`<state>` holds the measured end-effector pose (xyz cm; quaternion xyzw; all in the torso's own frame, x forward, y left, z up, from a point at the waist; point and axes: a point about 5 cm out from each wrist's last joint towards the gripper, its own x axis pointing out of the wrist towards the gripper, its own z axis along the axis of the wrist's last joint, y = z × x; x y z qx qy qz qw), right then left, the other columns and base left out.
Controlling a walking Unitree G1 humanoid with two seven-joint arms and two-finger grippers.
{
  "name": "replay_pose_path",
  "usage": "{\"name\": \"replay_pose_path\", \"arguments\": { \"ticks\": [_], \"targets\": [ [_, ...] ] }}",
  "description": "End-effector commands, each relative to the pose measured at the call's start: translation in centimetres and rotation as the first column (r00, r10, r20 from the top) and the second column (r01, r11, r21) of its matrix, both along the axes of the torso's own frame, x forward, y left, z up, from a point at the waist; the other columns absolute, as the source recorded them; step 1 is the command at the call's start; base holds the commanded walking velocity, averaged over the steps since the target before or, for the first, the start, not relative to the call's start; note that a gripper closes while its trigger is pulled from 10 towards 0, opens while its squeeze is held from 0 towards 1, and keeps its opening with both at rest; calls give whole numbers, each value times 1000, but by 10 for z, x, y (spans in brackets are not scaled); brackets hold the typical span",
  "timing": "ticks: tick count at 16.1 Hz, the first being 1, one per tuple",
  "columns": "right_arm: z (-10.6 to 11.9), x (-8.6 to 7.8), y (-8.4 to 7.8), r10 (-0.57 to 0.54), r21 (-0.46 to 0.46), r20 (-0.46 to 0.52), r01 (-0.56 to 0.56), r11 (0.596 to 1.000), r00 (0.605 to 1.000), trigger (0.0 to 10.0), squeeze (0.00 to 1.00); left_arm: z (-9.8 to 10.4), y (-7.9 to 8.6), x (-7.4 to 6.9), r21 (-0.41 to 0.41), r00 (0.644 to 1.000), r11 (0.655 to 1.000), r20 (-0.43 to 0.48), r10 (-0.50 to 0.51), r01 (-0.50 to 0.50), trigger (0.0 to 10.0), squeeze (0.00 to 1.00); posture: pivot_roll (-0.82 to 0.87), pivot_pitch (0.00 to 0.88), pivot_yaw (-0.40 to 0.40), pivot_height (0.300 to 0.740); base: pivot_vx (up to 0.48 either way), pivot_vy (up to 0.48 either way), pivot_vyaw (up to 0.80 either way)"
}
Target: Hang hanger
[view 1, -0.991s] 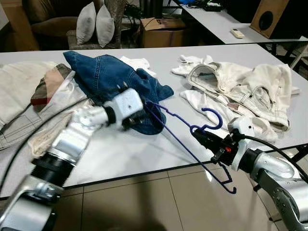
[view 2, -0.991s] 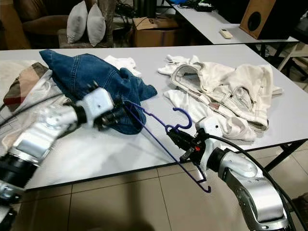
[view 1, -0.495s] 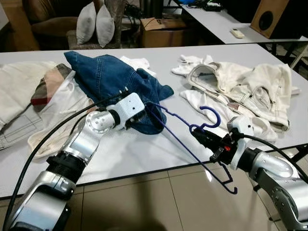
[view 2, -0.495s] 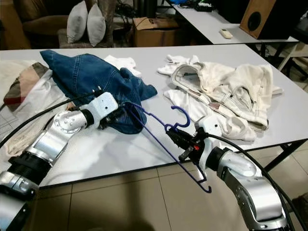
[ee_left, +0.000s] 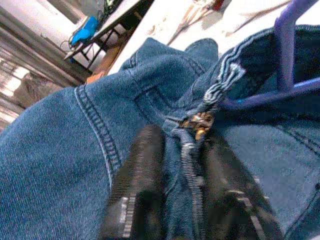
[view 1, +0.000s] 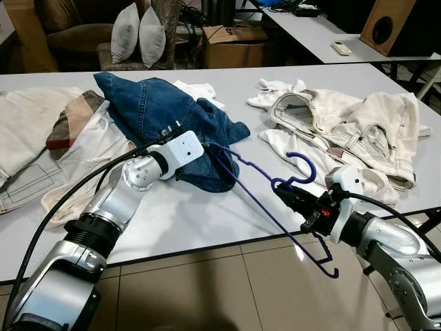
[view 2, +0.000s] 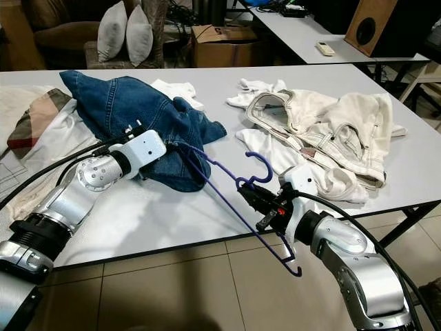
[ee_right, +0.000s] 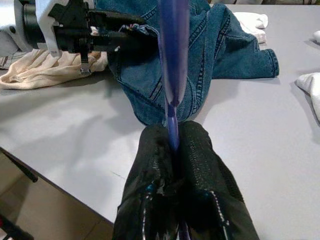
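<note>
A purple wire hanger (view 1: 265,200) slants over the table's front edge, its hook (view 1: 303,169) up near my right gripper (view 1: 284,194). That gripper is shut on the hanger just below the hook. The hanger's far end reaches into a pair of blue jeans (view 1: 155,110) heaped on the white table (view 1: 186,221). My left gripper (view 2: 169,153) is at the jeans' near edge, shut on a denim seam by the zipper (ee_left: 195,122). In the right wrist view the hanger wire (ee_right: 172,75) runs from the black fingers (ee_right: 200,165) toward the jeans (ee_right: 200,60).
A pair of cream trousers (view 1: 358,131) lies on the table's right side. Pale clothes and a plaid piece (view 1: 69,121) cover the left. Beyond the table stand a cardboard box (view 1: 231,45), two cushions (view 1: 138,34) and a second table (view 1: 324,34). Tiled floor (view 1: 207,289) is below the front edge.
My left gripper has shifted and turned a little at the jeans' edge beside the hanger's end. The right gripper and hanger have hardly moved.
</note>
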<state>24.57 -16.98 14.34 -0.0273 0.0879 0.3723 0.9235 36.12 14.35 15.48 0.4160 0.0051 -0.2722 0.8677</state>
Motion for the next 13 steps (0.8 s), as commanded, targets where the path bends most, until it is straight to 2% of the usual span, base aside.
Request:
{"name": "replay_pose_path", "arguments": {
  "ticks": [1, 4, 7, 8, 9, 10, 12, 13],
  "targets": [
    [5, 3, -4, -10, -16, 24, 11, 1000, 1000, 10000, 0, 5, -2, 2, -20, 1000, 1000, 17, -4, 5, 0, 0, -72, 0, -52, 740, 0, 0, 0],
    [5, 3, -4, -9, -20, 23, 9, 1000, 1000, 10000, 0, 8, -6, 1, -53, 999, 997, -2, -49, 49, 0, 0, -68, 0, -55, 740, 0, 0, 0],
    [9, -5, 2, 80, 0, 35, -80, 997, 996, 10000, 0, 18, -10, 6, -216, 998, 976, -46, -33, 22, 0, 0, -70, 0, -52, 740, 0, 0, 0],
    [10, -7, 3, 94, 2, 32, -95, 996, 995, 10000, 0, 20, -11, 6, -240, 998, 971, -47, -30, 18, 0, 0, -70, 0, -52, 740, 0, 0, 0],
    [8, -11, 9, 137, 2, 21, -137, 991, 990, 10000, 0, 36, -17, 11, -280, 999, 960, -20, -39, 31, 0, 0, -74, 0, -51, 740, 0, 0, 0],
    [8, -10, 12, 137, 1, 19, -137, 991, 990, 10000, 0, 41, -19, 12, -293, 999, 955, -10, -45, 40, 0, 0, -75, 0, -51, 740, 0, 0, 0],
    [3, -2, 15, 82, -11, 10, -82, 997, 997, 10000, 0, 55, -26, 13, -332, 998, 941, 17, -68, 70, 0, 0, -75, 0, -51, 740, 0, 0, 0],
    [0, 9, 17, -8, -11, 10, 9, 1000, 1000, 10000, 0, 69, -31, 12, -355, 995, 929, 45, -93, 102, 0, 0, -76, 0, -51, 740, 0, 0, 0]
  ]
}}
